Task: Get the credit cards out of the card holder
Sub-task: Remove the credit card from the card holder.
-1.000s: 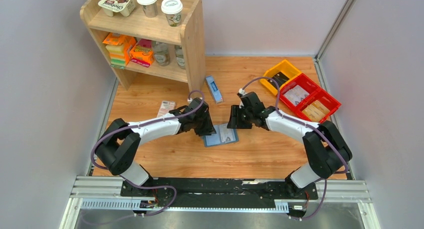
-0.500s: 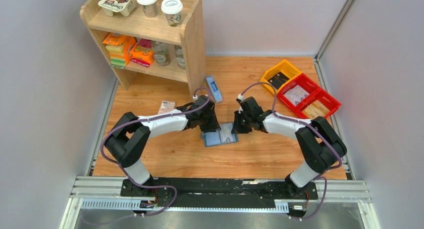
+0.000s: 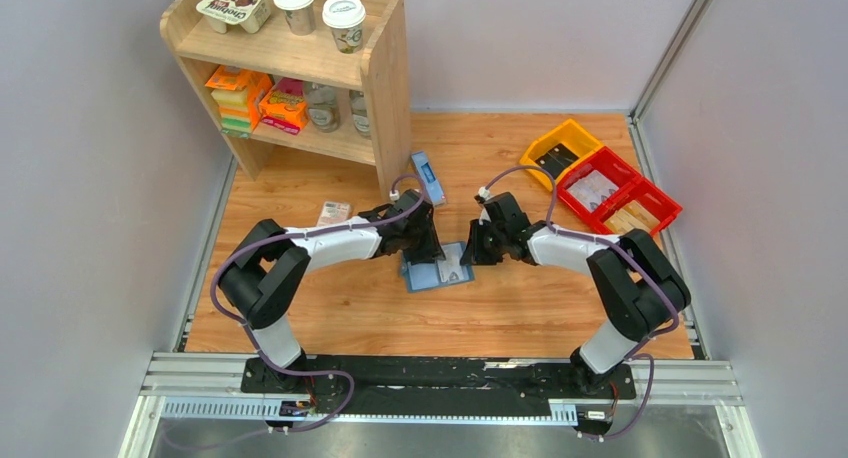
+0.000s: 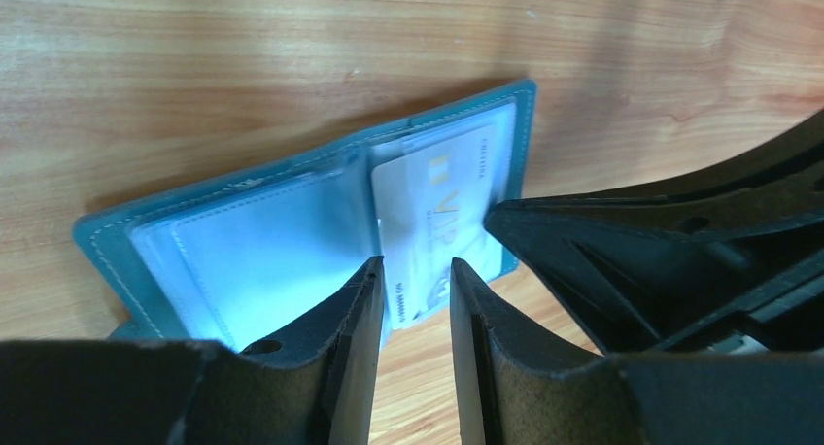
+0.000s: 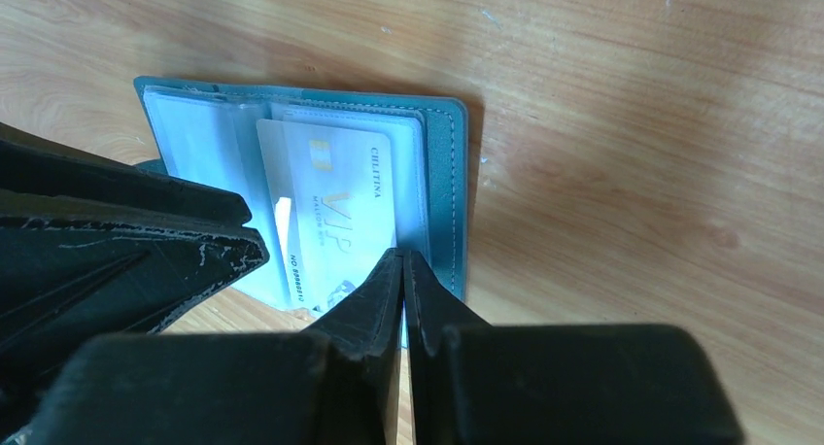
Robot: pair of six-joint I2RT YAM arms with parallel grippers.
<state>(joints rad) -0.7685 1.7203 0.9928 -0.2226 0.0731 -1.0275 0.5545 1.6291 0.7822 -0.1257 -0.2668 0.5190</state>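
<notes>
**Top external view.** I read the card holder (image 3: 437, 269) lying opened flat on the table (image 3: 520, 303), near the middle and in front of the wooden shelf (image 3: 385, 78). The left gripper (image 3: 424, 250) is down over its middle. The right gripper (image 3: 474, 254) is down on its right-hand panel, close beside the left one. Jaw spacing is not readable from this angle. A narrow blue-and-white box (image 3: 428, 177) lies beyond the holder, beside the shelf foot.

**Left wrist view.** The holder shows a teal border and pale, clear pocket panels. A white card (image 4: 437, 188) with gold "VIP" lettering lies on the panel nearer the right gripper. My left jaws stand a narrow gap apart. The near end of the card shows through that gap, and nothing is clamped between them. The black tip of the right gripper meets the card's side edge.

**Right wrist view.** The right jaws are closed to a hairline slit. Their tips sit at the card's near corner, on the holder's outer panel. I cannot tell whether the card edge is nipped between them.
</notes>
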